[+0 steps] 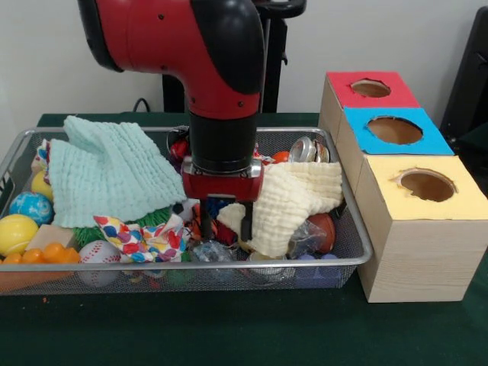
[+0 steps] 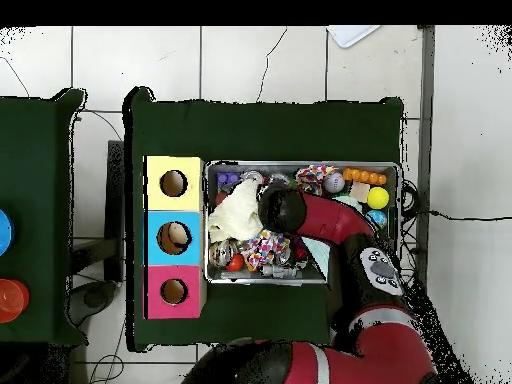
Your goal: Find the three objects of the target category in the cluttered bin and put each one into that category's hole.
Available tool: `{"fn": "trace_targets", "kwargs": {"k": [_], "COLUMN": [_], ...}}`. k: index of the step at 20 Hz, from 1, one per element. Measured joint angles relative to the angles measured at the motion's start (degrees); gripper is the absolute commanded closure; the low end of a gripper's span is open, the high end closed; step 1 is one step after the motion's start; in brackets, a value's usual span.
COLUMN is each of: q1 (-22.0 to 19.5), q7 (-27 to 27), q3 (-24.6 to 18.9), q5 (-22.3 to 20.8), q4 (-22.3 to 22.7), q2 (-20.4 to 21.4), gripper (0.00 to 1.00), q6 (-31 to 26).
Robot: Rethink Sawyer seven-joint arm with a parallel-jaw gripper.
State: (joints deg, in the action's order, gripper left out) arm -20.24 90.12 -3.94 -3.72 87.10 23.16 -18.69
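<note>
- A dark green bench (image 1: 229, 328) carried a wire bin (image 1: 358, 236) and, just to its right in the front view, a wooden box (image 1: 412, 252) with three holes.
- At the bin's left lay a mint cloth (image 1: 107, 171), a yellow ball (image 1: 15, 232) and a baseball (image 1: 97, 252).
- At mid-bin the gripper (image 1: 223, 221) reached down into the clutter beside a cream cloth (image 1: 293, 198); I could not tell how its fingers stood.
- The box tops ran red (image 1: 370, 89), blue (image 1: 393, 131) and yellow (image 1: 427, 185).

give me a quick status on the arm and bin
Gripper down in the bin, fingers unclear. Cream cloth beside it. Nothing visibly held.
</note>
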Motion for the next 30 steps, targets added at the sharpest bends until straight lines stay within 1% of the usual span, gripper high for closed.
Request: {"fn": "trace_targets", "kwargs": {"k": [4,6,11,14,17,22,26,28,29,30], "q1": [1.0,2.3,5.3,8.0,9.5,10.6,10.6,10.5,9.9,9.5], "q7": [0.0,0.0,0.0,0.0,0.0,0.0,0.0,0.0,0.0,0.0], "q3": [0.1,1.4,4.8,7.8,9.7,11.6,13.0,13.3,13.1,12.9], "q5": [0.0,0.0,-0.6,-1.9,-2.8,-3.3,-3.8,-4.1,-4.4,-4.5], "q4": [-0.2,-0.7,-2.0,-3.7,-4.7,-6.5,-8.3,-8.4,-8.4,-8.4], "q2": [-1.4,-2.0,-2.1,-2.4,-2.5,-2.1,-1.5,-1.5,-1.8,-2.0], "gripper": [0.0,0.0,0.0,0.0,0.0,0.0,0.0,0.0,0.0,0.0], "q6": [1.9,2.8,2.9,2.7,2.4,2.2,2.6,3.7,6.7,8.0]}}
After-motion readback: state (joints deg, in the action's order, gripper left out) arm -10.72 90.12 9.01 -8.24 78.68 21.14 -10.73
